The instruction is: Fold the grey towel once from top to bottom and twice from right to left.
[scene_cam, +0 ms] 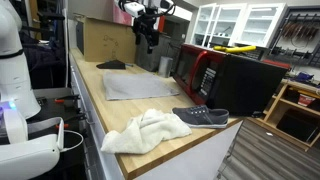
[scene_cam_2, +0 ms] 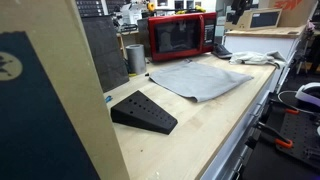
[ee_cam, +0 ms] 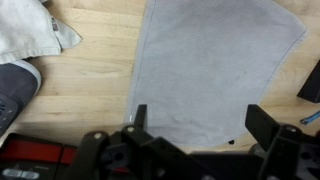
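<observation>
The grey towel lies spread flat on the wooden counter, in both exterior views and filling the middle of the wrist view. My gripper hangs high above the towel's far end, near the microwave. In the wrist view its two black fingers are spread wide apart with nothing between them, over the towel's near edge.
A red microwave stands behind the towel. A white crumpled cloth and a dark shoe lie near the counter's end. A black wedge-shaped block sits on the counter. A cardboard box and a metal cup are nearby.
</observation>
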